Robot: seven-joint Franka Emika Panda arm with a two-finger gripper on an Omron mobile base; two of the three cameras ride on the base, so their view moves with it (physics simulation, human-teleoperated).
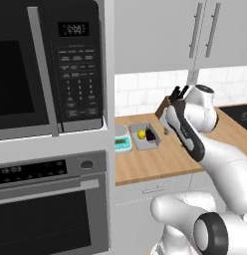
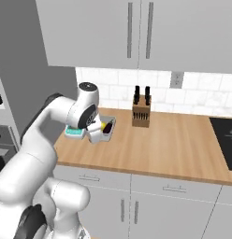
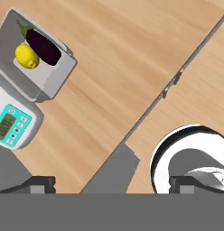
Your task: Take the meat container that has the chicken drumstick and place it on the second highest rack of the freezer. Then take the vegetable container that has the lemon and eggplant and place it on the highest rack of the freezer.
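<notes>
The vegetable container (image 3: 46, 74) is a grey tray on the wooden counter, holding the yellow lemon (image 3: 27, 56) and the dark purple eggplant (image 3: 44, 46). It also shows as the vegetable container (image 1: 143, 140) with the lemon (image 1: 141, 134) and eggplant (image 1: 150, 134), and as the vegetable container (image 2: 110, 127), half hidden by the hand. My gripper (image 3: 111, 185) hovers above the counter beside the tray, open, with nothing between its fingertips (image 3: 41, 184). The gripper (image 1: 167, 128) is right of the tray; the gripper (image 2: 96, 136) is in front of it. The meat container, chicken drumstick and freezer are out of view.
A white kitchen scale (image 3: 12, 124) with a teal display sits against the tray. A knife block (image 2: 141, 112) stands at the tiled wall. The microwave (image 1: 46, 64) and oven (image 1: 51, 209) column bounds the counter on the left, a black cooktop (image 2: 225, 140) on the right.
</notes>
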